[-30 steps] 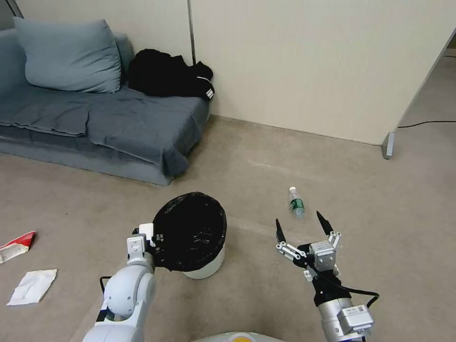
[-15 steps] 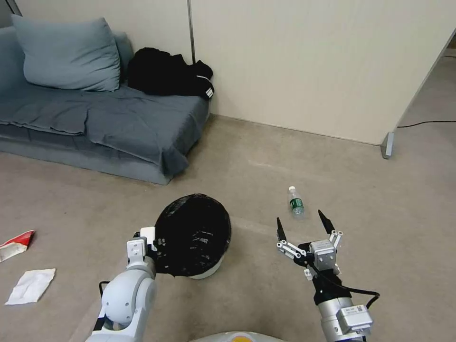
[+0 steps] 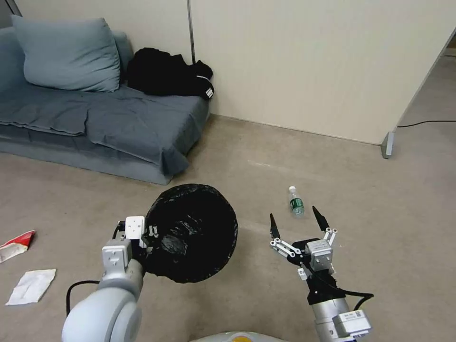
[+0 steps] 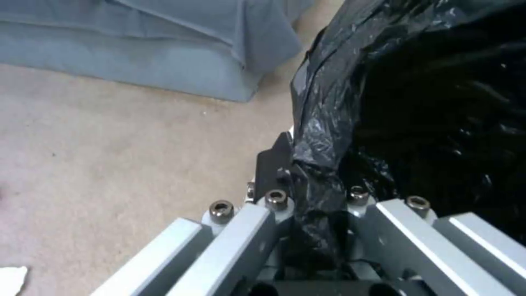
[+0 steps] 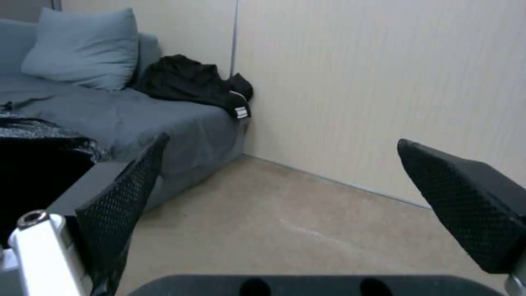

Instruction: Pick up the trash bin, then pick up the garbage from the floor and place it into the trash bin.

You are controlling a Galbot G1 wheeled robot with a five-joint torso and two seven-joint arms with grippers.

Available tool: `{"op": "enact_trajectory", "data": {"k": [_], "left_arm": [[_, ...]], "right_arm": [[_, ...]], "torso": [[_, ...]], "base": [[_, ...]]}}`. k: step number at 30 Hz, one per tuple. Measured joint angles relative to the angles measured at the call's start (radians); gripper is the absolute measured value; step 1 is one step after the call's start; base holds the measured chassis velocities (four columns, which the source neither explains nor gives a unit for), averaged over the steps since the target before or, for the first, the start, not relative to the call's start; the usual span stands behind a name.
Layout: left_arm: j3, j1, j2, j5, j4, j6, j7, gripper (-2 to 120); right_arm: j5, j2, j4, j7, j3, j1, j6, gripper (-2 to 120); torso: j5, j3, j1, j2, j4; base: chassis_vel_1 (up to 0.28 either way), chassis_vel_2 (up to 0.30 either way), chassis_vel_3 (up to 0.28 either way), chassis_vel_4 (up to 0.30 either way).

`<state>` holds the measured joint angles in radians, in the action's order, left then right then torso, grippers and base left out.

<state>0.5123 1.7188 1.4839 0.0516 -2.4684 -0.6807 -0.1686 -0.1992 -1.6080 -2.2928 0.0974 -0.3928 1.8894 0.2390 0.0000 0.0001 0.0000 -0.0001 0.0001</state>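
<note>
While the left arm extends forward from the lower left of the head view, the left gripper (image 3: 151,236) has its fingers clamped on the near rim of the trash bin (image 3: 190,232). The left wrist view confirms this: one dark finger (image 4: 274,164) presses against the crinkled black bag (image 4: 328,123) folded over the rim, with bag material pinched between the metal linkages. The trash bin is held off the floor (image 3: 285,156) and tilted, so its black-lined mouth faces up toward the head camera. The right arm reaches forward at the lower right, wrist up, with the right gripper (image 3: 296,223) spread wide and holding nothing; its two black fingertips (image 3: 273,225) point away from the robot. A small clear bottle with a green label (image 3: 296,202) lies on the floor just beyond the right gripper. At far left on the floor lie a red-white wrapper (image 3: 16,244) and a white tissue (image 3: 31,286), well apart from the trash bin.
</note>
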Motion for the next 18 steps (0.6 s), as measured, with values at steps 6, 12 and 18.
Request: {"op": "enact_trajectory", "data": {"k": [6, 12, 18], "left_arm": [[-0.006, 0.028, 0.014, -0.034, -0.015, 0.023, 0.001, 1], [-0.012, 0.04, 0.021, -0.043, -0.021, 0.031, 0.001, 1], [-0.012, 0.037, 0.022, -0.043, -0.018, 0.034, 0.002, 1]], "right_arm": [[-0.001, 0.0, -0.003, 0.003, 0.001, 0.0, 0.0, 100], [-0.001, 0.0, -0.01, -0.003, -0.004, 0.003, -0.004, 100], [-0.002, 0.0, -0.011, -0.005, -0.009, 0.005, -0.004, 100]], "torso": [[0.0, 0.0, 0.0, 0.0, -0.0002], [0.0, 0.0, 0.0, 0.0, -0.0002], [0.0, 0.0, 0.0, 0.0, -0.0001]], "base": [[0.0, 0.0, 0.0, 0.0], [0.0, 0.0, 0.0, 0.0], [0.0, 0.0, 0.0, 0.0]]}}
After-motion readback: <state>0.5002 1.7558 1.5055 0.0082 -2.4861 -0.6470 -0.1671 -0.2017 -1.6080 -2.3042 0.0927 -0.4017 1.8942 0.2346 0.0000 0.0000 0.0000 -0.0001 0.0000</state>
